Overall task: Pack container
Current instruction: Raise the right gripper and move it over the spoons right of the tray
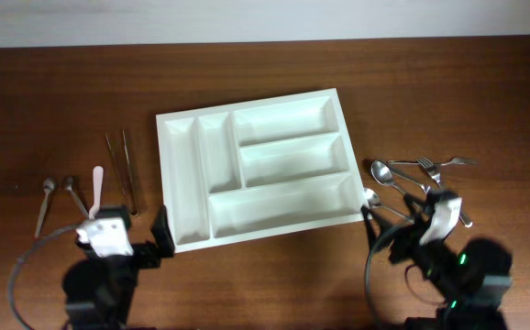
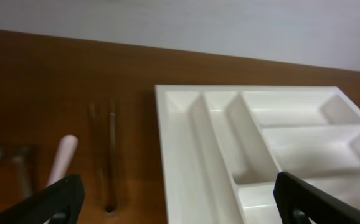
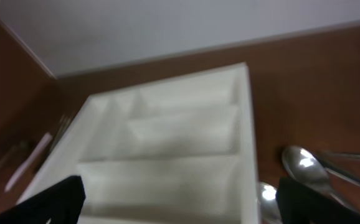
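Container (image 1: 283,158) sat mid-desk (image 1: 45,101), every compartment empty. Spoons and forks (image 1: 389,172) lay right of it, tweezers (image 1: 127,174) left, presumably one pile per arm. Left gripper (image 2: 177,199) and right gripper (image 3: 180,199) hung near side, both wide open, holding nothing.

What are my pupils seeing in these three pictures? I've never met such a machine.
Two robot arms stand at a table. One picture looks down from above; the other two come from wrist cameras, so the dark shapes at the bottom are each arm's own fingers. The left gripper and right gripper are open, holding nothing. Before them lies the container, an empty white cutlery tray. Left of it lie tweezers, two small spoons and a pale stick; right of it, larger spoons and forks.
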Robot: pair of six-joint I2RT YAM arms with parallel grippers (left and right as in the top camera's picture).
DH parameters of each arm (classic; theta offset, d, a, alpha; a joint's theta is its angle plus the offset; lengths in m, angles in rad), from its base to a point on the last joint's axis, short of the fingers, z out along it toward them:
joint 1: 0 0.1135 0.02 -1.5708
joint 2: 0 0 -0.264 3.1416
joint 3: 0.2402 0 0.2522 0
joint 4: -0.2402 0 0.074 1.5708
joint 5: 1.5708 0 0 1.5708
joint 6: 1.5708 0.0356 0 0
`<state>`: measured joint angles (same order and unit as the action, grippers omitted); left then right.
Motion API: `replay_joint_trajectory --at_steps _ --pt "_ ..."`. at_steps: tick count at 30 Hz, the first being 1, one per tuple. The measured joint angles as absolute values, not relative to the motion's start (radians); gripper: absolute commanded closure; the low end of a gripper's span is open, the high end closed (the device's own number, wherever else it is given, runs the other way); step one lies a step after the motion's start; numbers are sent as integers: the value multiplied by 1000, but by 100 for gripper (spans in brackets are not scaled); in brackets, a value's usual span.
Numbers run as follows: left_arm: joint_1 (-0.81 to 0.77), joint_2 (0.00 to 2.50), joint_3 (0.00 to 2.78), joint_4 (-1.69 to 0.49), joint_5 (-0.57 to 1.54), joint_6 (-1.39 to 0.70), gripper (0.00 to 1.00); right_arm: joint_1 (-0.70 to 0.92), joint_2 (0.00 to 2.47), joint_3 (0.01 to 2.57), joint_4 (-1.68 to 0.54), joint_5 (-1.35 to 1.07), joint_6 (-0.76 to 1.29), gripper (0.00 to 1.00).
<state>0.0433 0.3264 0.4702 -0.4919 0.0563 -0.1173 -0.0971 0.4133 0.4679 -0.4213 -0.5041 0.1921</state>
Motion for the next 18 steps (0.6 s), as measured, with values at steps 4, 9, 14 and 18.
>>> replay_joint_trajectory --at_steps 4,9,14,18 --pt "43 528 667 -572 11 -101 1 -97 713 731 -593 -415 127 1" --pt "49 802 878 -669 -9 -46 1 -97 1118 1144 -862 -295 15 1" --pt "108 1061 1065 -746 -13 -14 1 -97 1398 1478 -1037 -242 -66 1" --pt "168 1208 1176 -794 -15 -4 1 -97 1539 1614 -1120 -205 -93 1"
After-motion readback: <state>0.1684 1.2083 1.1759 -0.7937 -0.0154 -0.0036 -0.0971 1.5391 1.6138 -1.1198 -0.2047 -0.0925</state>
